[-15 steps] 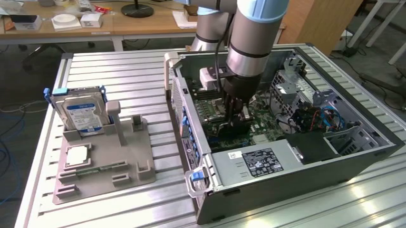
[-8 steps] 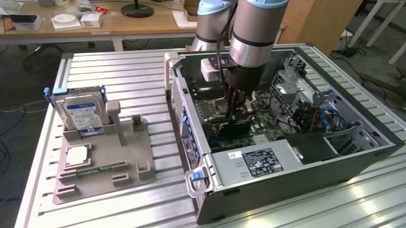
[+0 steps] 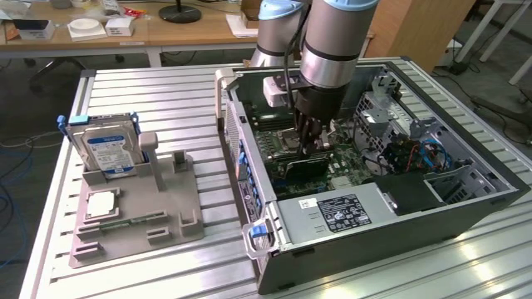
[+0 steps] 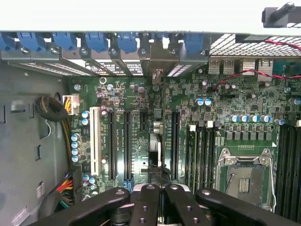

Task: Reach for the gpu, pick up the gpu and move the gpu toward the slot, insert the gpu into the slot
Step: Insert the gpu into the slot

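A: So, where's the gpu [image 3: 301, 166]?

B: Inside the open case [image 3: 465, 205], standing on edge over the motherboard [image 3: 345, 174]. Dark flat card, seen edge-on from the wrist view [image 4: 155, 141], with its bracket end up against the rear slot covers [image 4: 122, 66].

A: And the hand?

B: Hand [image 3: 311, 144] reaches straight down into the case. Fingers [image 4: 146, 207] drawn together, clamped on the card's top edge. Card sits along a slot [image 4: 162, 136] between the long black connectors; can't tell whether it is fully seated.

A: Around it?

B: CPU socket [image 4: 244, 176] just beside, memory slots [image 4: 200, 150] between socket and card. Power supply [image 3: 337, 215] at the case's near end, cables [image 3: 415, 156] toward the exterior view's right.

A: Outside the case?

B: Grey fixture [image 3: 137, 218] on the worktop [image 3: 166, 99], exterior view's left. Hard drive [image 3: 108, 146] stands upright in it, a square chip [image 3: 101, 204] lies flat nearer the camera. Well apart from the case.
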### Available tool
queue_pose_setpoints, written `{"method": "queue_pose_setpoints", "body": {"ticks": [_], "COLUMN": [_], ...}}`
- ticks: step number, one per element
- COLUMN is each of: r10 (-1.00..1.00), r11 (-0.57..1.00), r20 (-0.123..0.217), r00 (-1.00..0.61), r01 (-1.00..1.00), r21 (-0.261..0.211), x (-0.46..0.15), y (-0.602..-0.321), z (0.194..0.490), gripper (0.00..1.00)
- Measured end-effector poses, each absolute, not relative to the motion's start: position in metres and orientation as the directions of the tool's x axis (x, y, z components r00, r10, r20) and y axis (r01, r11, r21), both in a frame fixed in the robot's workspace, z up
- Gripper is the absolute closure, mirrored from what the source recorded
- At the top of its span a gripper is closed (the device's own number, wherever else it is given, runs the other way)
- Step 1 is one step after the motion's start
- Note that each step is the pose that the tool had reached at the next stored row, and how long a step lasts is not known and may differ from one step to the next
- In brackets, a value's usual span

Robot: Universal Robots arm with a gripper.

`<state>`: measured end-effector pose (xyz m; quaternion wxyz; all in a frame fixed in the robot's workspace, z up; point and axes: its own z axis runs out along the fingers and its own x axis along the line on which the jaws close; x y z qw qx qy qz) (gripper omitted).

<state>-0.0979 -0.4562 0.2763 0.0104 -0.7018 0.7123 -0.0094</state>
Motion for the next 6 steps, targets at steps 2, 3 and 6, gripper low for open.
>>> {"method": "queue_pose_setpoints", "body": {"ticks": [2, 3, 6], "r10": [-1.0, -1.0, -1.0], "r11": [0.015, 0.015, 0.015], "r20": [-0.002, -0.002, -0.002], "r00": [-0.015, -0.015, -0.015], "r01": [-0.999, -0.999, -0.999], "r21": [-0.028, -0.028, -0.028], "x": [-0.0979, -0.0979, -0.0979], "y": [-0.4562, -0.4562, -0.4562], "z": [0.2763, 0.2763, 0.2763], "gripper": [0.9, 0.9, 0.9]}}
